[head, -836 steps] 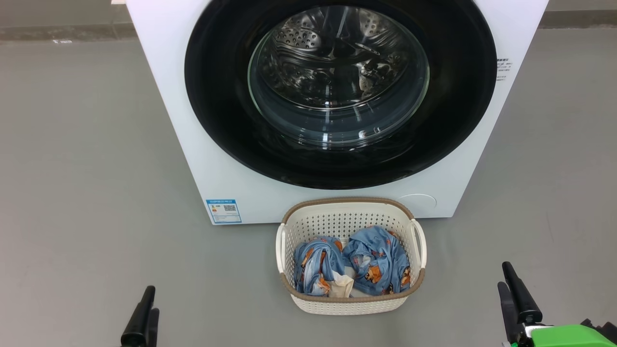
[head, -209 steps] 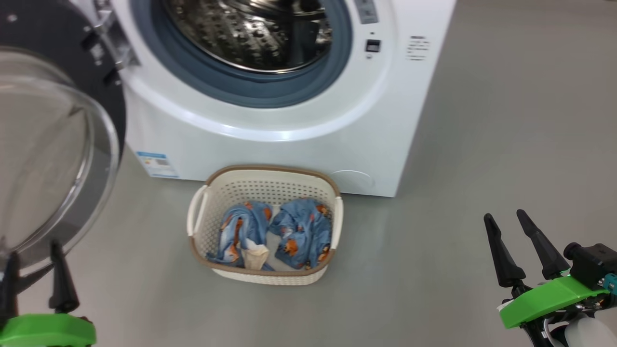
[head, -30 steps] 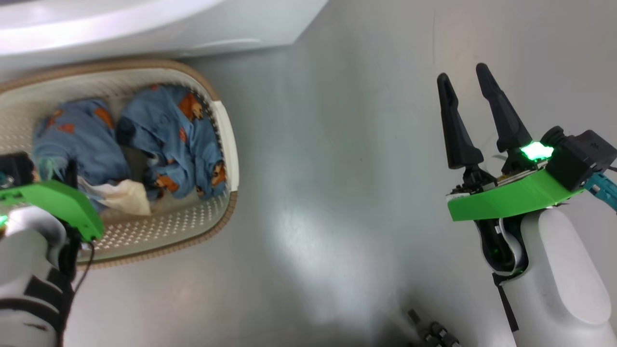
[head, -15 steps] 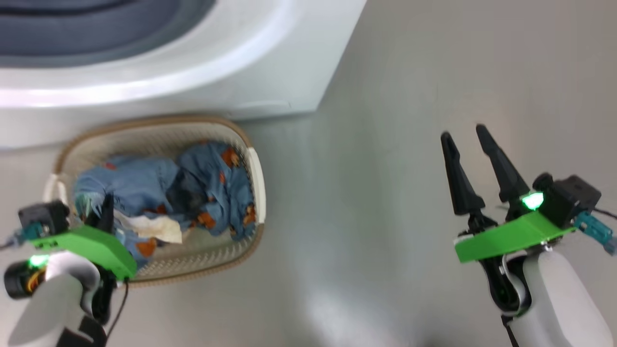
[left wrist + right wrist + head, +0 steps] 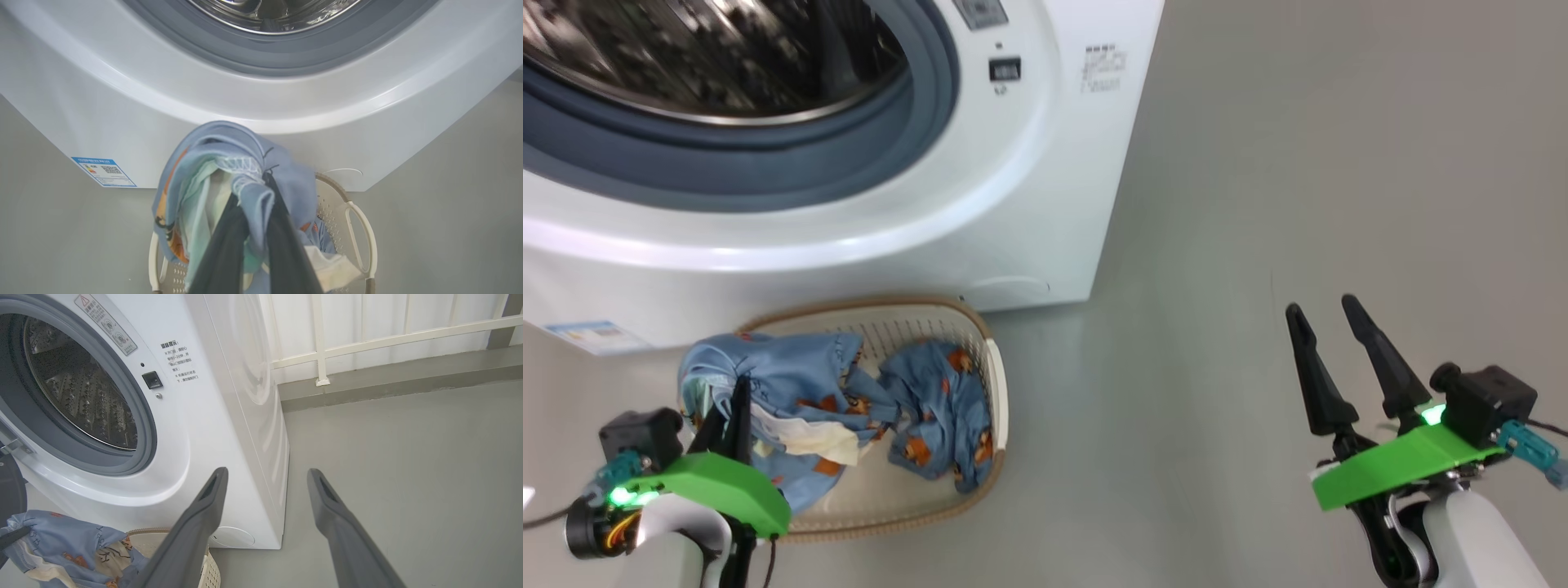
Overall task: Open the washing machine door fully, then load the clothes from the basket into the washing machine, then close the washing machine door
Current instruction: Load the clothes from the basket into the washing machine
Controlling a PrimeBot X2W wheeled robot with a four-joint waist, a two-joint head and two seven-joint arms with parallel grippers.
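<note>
The left gripper (image 5: 727, 412) was clamped almost shut on one bear-print garment (image 5: 792, 380), held above the basket (image 5: 997, 404). The right gripper (image 5: 1320, 307) stood fully spread and empty. The second garment (image 5: 939, 408) lay in the basket, on the grey floor (image 5: 1298, 163) before the washing machine (image 5: 1045, 204). Half a second earlier, the gripped garment sat lower.

The left end effector (image 5: 737, 390) is gripping a light-blue bear-print garment (image 5: 784, 380) with its fingers closed, holding it bunched over the left part of the basket (image 5: 995, 390). A second garment (image 5: 939, 412) is lying inside the basket at the right. The basket is sitting on the floor (image 5: 1298, 163) just in front of the washing machine (image 5: 1013, 204), whose drum (image 5: 711, 57) is showing. The right end effector (image 5: 1320, 305) is hovering well apart, fingers spread, holding nothing.
</note>
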